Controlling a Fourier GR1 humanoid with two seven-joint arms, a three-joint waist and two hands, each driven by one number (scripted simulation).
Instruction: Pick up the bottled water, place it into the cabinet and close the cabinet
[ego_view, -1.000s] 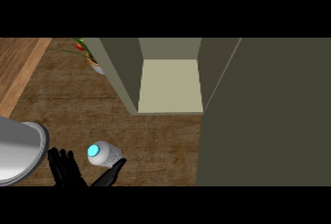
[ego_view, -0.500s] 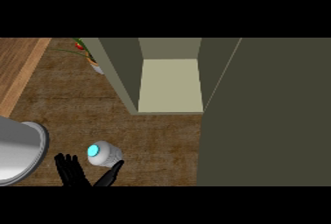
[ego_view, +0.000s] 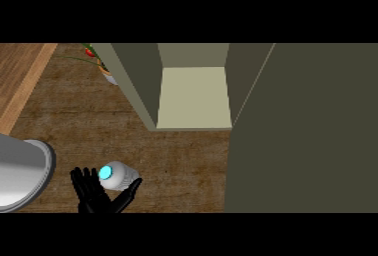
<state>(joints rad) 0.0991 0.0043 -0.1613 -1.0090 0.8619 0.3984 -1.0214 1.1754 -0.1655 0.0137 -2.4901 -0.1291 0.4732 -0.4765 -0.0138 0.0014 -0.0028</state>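
The step in hand looks like the grasp itself, and to do it well the hand (ego_view: 100, 196) needs to settle further round the bottled water (ego_view: 118, 176) so fingers and thumb meet on opposite sides of its body before any lift. The bottle stands on the brown counter (ego_view: 181, 160), its blue cap facing up, near the lower left and well apart from the open cabinet (ego_view: 193, 97), whose pale shelf waits beyond. Which hand this is I cannot tell for sure; it enters from the lower edge at the left. Its fingers are spread and fairly straight, rising left of the bottle, the thumb angled up on the right, cradling without closing.
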